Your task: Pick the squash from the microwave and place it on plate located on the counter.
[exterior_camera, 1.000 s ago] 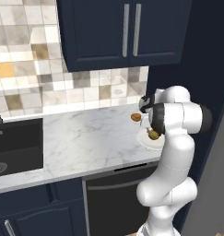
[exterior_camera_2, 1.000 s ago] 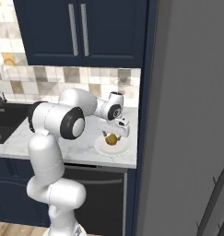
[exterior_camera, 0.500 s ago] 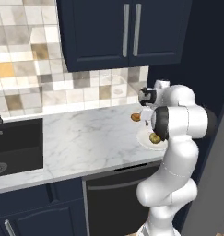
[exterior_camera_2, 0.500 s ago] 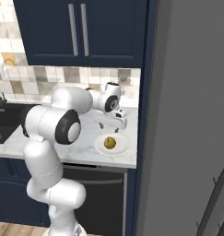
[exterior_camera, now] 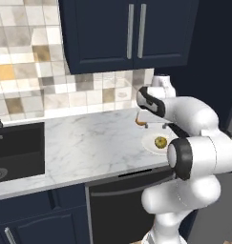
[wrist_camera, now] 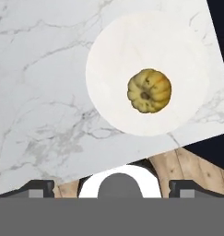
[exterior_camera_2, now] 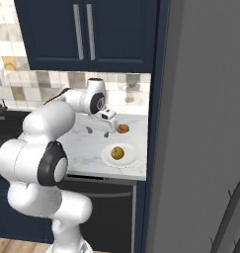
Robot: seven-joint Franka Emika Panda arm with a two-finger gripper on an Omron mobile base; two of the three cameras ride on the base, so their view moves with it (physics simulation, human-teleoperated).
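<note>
The squash (wrist_camera: 149, 91) lies on the white plate (wrist_camera: 114, 69), a little off its middle, with nothing touching it. The plate rests on the marble counter (wrist_camera: 39, 69) near the counter's right end and front edge. From the sides the squash (exterior_camera_2: 117, 153) (exterior_camera: 160, 141) sits on the plate (exterior_camera_2: 130, 157) (exterior_camera: 148, 142), low and to the right of the hand. My gripper (exterior_camera_2: 99, 131) hangs open above the counter, up and back-left of the plate, empty. In the hand view the gripper (wrist_camera: 111, 186) has its tips spread wide. The microwave is out of view.
A flat brown disc (exterior_camera_2: 123, 128) (exterior_camera: 141, 123) lies on the counter behind the plate. A black sink (exterior_camera: 17, 152) is set in at the far left. A tall dark panel (exterior_camera_2: 200, 123) walls the counter's right end. Navy upper cabinets (exterior_camera: 131, 28) hang overhead.
The gripper has lifted off the squash and drawn up and back toward the wall, fingers open. The squash stays on the plate.
</note>
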